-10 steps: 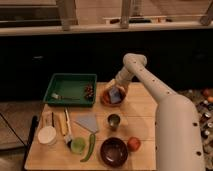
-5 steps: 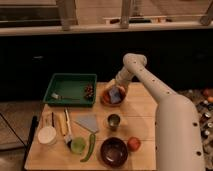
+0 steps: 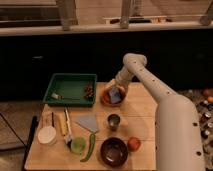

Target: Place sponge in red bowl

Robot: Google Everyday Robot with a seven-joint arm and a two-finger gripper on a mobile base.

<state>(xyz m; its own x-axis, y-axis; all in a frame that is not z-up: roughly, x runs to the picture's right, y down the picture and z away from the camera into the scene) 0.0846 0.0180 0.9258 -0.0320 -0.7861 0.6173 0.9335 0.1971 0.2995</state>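
Observation:
The sponge (image 3: 115, 95), a small pale blue-grey block, sits in or just over the red bowl (image 3: 106, 97), a small orange-red bowl at the back middle of the wooden table. My gripper (image 3: 117, 92) is right at the bowl, directly over the sponge, at the end of the white arm that reaches in from the right. I cannot tell whether the sponge is still held or rests in the bowl.
A green tray (image 3: 71, 86) stands at the back left. A grey triangular cloth (image 3: 87, 121), a metal cup (image 3: 114, 121), a dark maroon bowl (image 3: 114, 150), an orange fruit (image 3: 133, 144), a green pepper (image 3: 89, 146), a green cup (image 3: 77, 145) and a white cup (image 3: 47, 135) lie nearer the front.

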